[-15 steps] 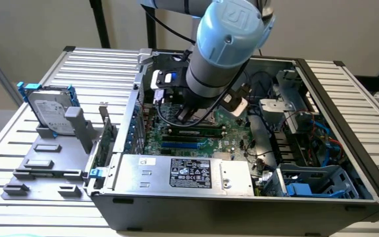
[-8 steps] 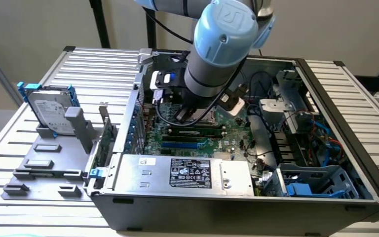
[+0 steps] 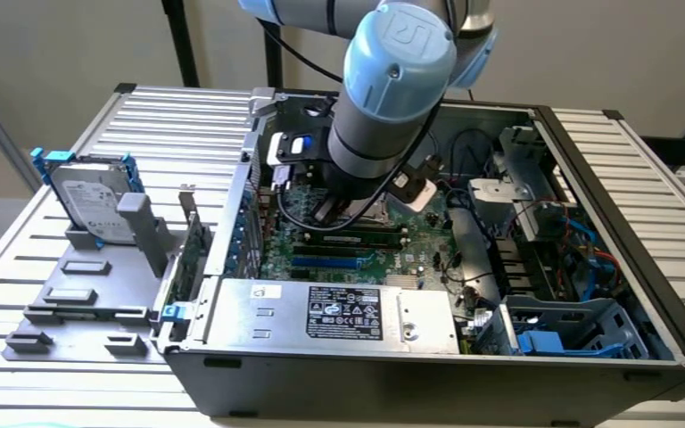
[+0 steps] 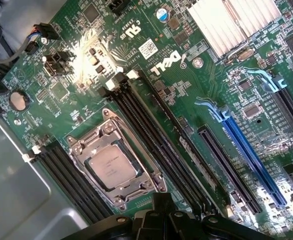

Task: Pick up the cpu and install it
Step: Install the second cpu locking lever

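The cpu [image 4: 111,167] is a small square chip with a silver-grey top. It lies flat inside the metal socket frame [image 4: 117,165] on the green motherboard [image 4: 151,75], between rows of black memory slots. My gripper [image 4: 161,216] hangs just above the board beside the socket, shut, with nothing seen in it. In the exterior view the arm reaches down into the open computer case, and the gripper [image 3: 349,203] is over the motherboard [image 3: 318,245] near the case's middle.
A silver box with a black label [image 3: 342,312] fills the case's front. Cables and a blue drive cage [image 3: 569,330] crowd the exterior view's right. A hard drive in a blue-edged frame [image 3: 86,201] stands on a grey fixture [image 3: 81,294] outside the case, at the left.
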You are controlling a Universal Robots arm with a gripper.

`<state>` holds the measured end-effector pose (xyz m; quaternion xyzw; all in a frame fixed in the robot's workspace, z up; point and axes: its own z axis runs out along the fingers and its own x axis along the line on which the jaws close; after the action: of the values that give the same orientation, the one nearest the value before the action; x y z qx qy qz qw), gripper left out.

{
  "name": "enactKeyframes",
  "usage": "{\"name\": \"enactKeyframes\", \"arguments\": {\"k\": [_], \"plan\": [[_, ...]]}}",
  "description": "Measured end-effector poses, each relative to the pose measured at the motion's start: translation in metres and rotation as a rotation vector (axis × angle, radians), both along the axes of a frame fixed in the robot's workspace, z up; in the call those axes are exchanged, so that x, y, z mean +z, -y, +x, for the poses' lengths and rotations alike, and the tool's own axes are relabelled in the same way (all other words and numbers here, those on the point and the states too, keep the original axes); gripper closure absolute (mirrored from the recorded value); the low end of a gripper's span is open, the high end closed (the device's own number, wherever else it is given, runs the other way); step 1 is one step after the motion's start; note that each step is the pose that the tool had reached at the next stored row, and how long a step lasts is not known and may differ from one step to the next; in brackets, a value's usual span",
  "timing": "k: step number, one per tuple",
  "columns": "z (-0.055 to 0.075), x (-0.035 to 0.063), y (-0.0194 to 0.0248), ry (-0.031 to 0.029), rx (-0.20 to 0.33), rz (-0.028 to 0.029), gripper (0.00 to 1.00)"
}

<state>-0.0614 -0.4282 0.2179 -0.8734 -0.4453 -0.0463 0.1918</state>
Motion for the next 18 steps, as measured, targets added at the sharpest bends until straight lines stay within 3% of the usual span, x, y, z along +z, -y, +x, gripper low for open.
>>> {"name": "enactKeyframes", "arguments": {"k": [2,13,16,18], "plan": [[-0.0004,-0.0015,0.0,-0.0002,0.0,-0.0038,0.89],[-0.0024,-0.0076,-0.0008,0.0,0.0,-0.0134,0.89],[-0.0026,-0.0082,-0.0019,0.0,0.0,-0.0208,0.89],[-0.0026,-0.0085,-0.0035,0.0,0.0,-0.0297,0.89]]}}
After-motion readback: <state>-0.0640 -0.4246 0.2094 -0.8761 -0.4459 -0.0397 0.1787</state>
